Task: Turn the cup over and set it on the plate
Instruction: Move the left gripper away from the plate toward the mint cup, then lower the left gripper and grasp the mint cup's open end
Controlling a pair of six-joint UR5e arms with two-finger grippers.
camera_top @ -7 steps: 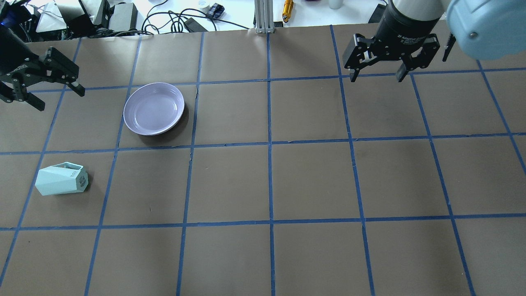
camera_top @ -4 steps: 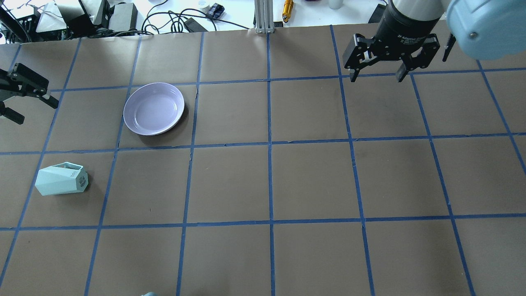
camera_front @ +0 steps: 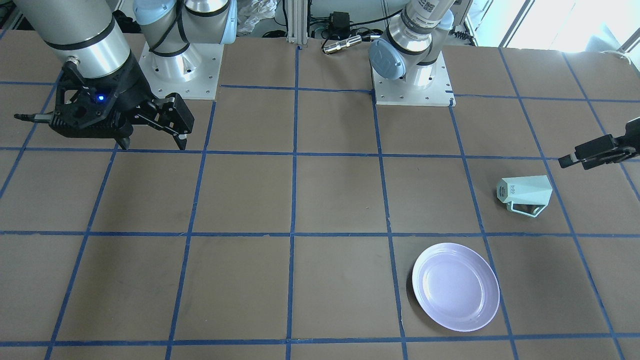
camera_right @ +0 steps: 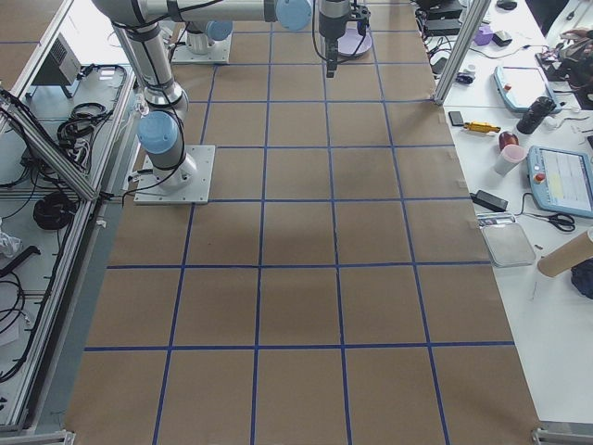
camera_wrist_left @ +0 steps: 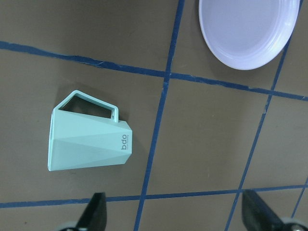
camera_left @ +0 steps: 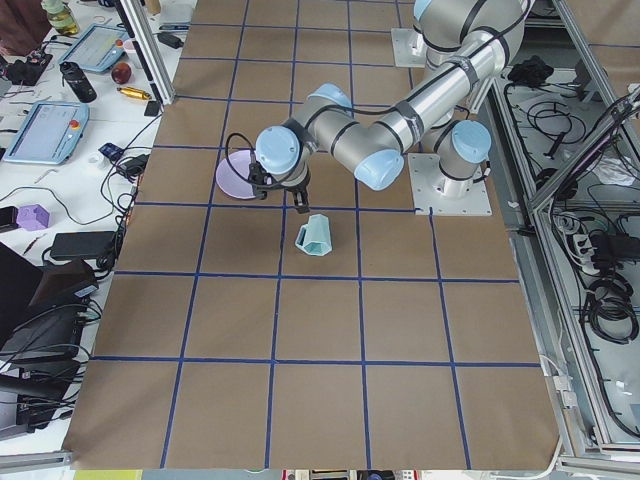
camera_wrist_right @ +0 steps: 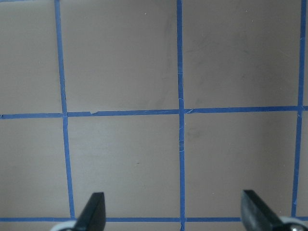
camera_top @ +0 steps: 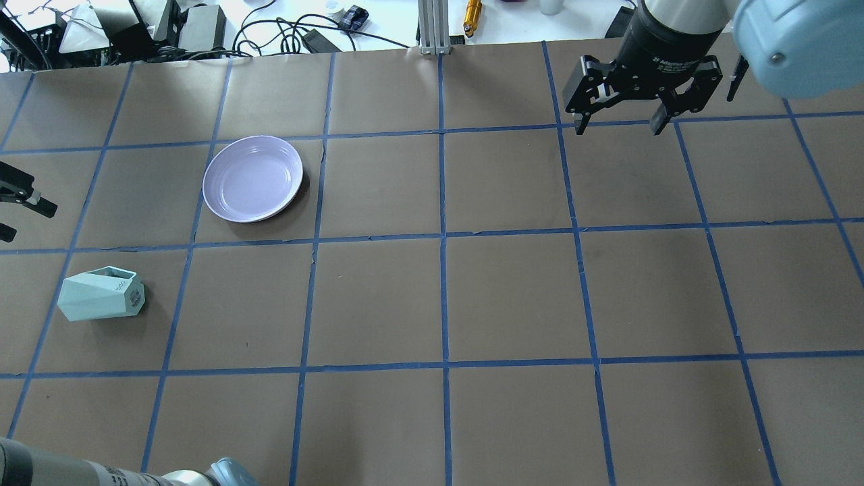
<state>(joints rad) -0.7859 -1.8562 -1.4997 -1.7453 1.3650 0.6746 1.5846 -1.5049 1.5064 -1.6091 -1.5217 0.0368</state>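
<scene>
Cup (camera_top: 101, 295) is lying on its side in the lower left of the overhead view. Its handle is pointing toward the top of the frame and its narrower base end is facing right. It is resting on the taped table (camera_top: 513, 297), touching nothing else.

Plate (camera_top: 253, 178) is sitting upper left, well apart from the cup, in another taped square.

I'm reading the left gripper (camera_wrist_left: 175, 216) as hanging near the cup without contact, fingers spread wide, nothing between them. Its wrist view is showing the cup left of centre and the plate at upper right.

Right gripper (camera_top: 617, 125) is hovering at upper right of the overhead view, fingers likewise apart, carrying nothing.
</scene>
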